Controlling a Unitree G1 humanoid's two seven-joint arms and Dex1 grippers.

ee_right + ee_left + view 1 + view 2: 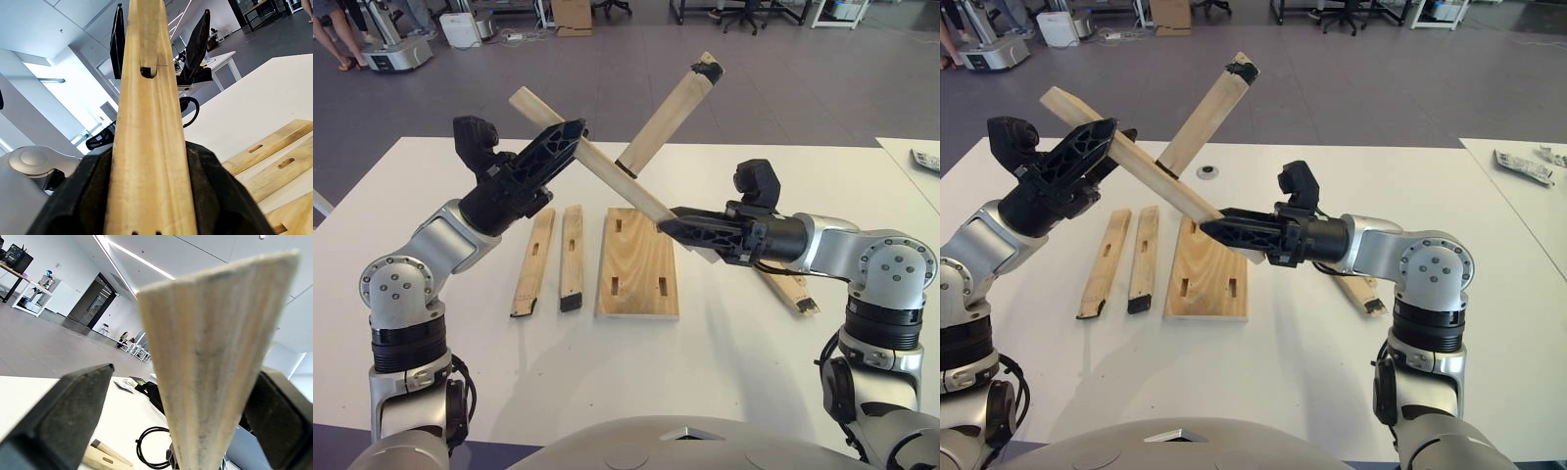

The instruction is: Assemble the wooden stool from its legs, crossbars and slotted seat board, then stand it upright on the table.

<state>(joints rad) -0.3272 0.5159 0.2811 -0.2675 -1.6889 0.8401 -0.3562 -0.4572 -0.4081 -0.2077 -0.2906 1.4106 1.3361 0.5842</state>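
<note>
A long wooden bar point(607, 168) hangs slanted in the air above the table. A black-tipped leg point(671, 113) rises from the bar's middle and looks joined to it. My right gripper point(668, 223) is shut on the bar's lower end, just over the slotted seat board point(636, 264), which lies flat. My left gripper point(566, 145) sits around the bar's upper part and is open. One finger point(281, 416) touches the wood and the other finger point(58, 421) stands apart from it. The right wrist view shows the leg's dark end against the bar.
Two loose legs point(533, 259) point(571, 257) lie side by side left of the seat board. Another wooden piece point(793, 291) lies under my right forearm. The white table point(734, 382) has free room in front. A second table point(1523, 162) stands at the right.
</note>
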